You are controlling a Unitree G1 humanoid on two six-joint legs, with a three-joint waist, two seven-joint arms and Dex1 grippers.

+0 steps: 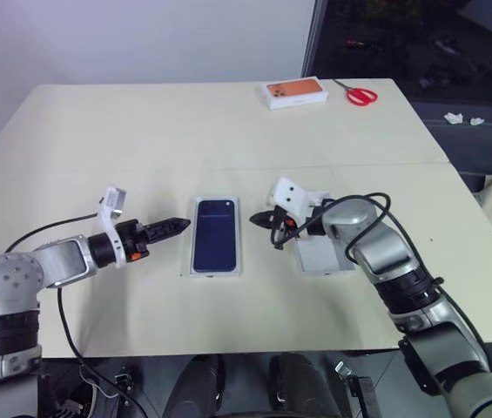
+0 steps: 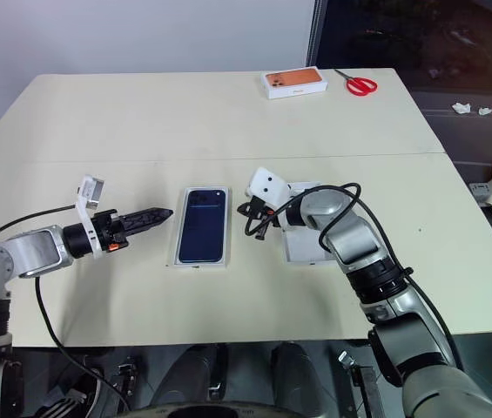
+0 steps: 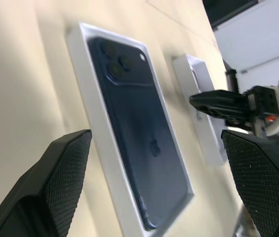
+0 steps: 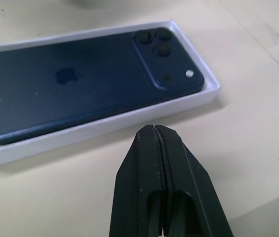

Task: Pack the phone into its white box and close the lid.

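Left end effector (image 3: 154, 182): fingers spread wide, holding nothing, hovering just left of the box (image 1: 186, 261) and touching neither box nor phone. Right end effector (image 4: 157, 148): fingers pressed together, empty, tip poised just right of the box, apart from its wall.

Phone (image 1: 215, 235) already lying face down in the box, glossy dark back up, camera cluster at the far end, near the middle of the table (image 1: 141, 122). Lid (image 1: 320, 255) lying on the table to the right of the box, partly hidden under the right arm; whether open side up or down, not clear.

Handling, as a judgement: lid probably light, stiff thin card with smooth slippery walls; likely to skate across the table if pushed. Best taken by pinching one long wall, or across the short width, then lowered level over the box. Tight fit to be expected, so square alignment needed before pressing down. Box light enough to shift under a nudge; steadying with the other end effector advisable. Phone glossy, scratch-prone; no pressing on the back with hard fingertips.
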